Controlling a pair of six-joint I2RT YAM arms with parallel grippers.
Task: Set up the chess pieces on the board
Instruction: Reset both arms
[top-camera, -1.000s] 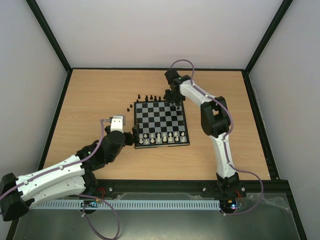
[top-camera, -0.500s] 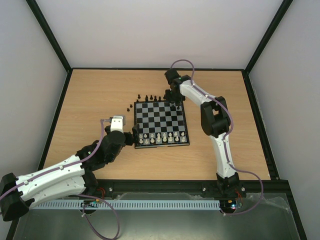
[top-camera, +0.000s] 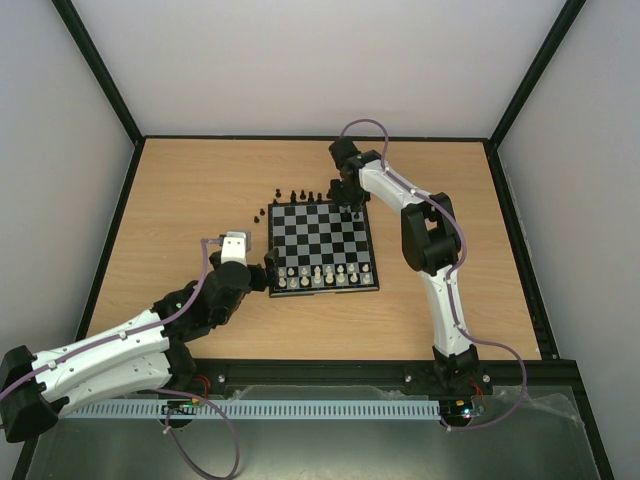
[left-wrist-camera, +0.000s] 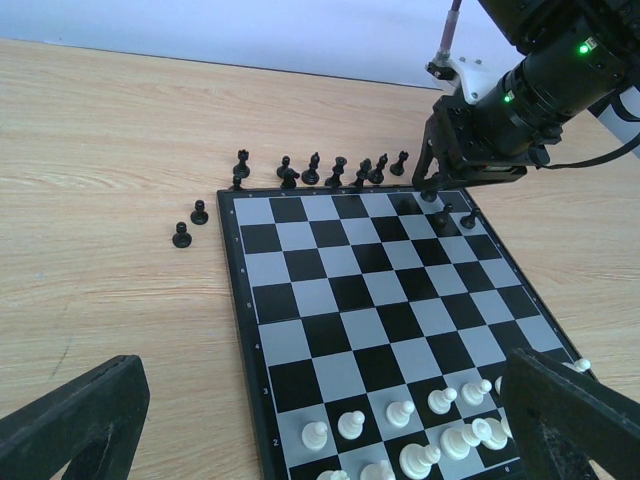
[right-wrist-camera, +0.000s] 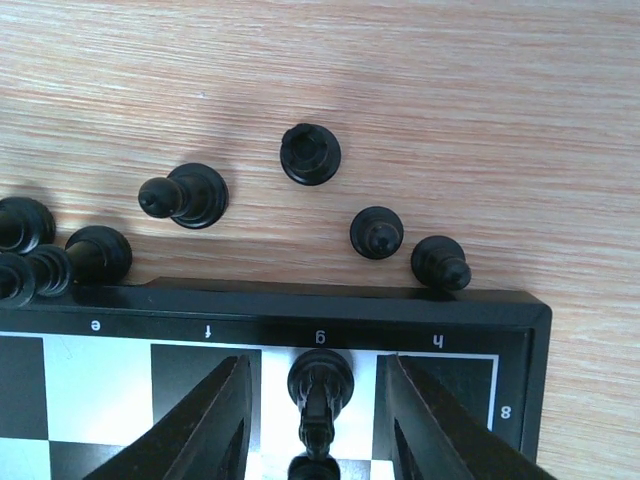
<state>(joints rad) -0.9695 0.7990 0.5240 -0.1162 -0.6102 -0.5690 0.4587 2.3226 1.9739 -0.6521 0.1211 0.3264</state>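
Top external view: the board (top-camera: 322, 240) lies in the middle of the wooden surface (top-camera: 190, 190); the right claw (top-camera: 347, 207) hangs over its far right corner, and the left claw (top-camera: 268, 270) sits just beside its near left corner; white pieces (top-camera: 320, 275) fill the two near rows, and loose black pieces (top-camera: 300, 195) stand just off the far edge, so the right arm is the nearer to them.

Left wrist view: the left claw is spread wide and holds nothing, facing up the board; bare wood shows to the left of the board and beyond it.

Right wrist view: the right claw's fingers (right-wrist-camera: 215, 425) stand apart on either side of one black piece (right-wrist-camera: 320, 380) on the g square of the far row, with a gap on each side; that piece stands upright, its long axis pointing up at the camera; the loose ones lie past the rim, straight ahead of the claw; some crowd together, so picking one there probably needs care.
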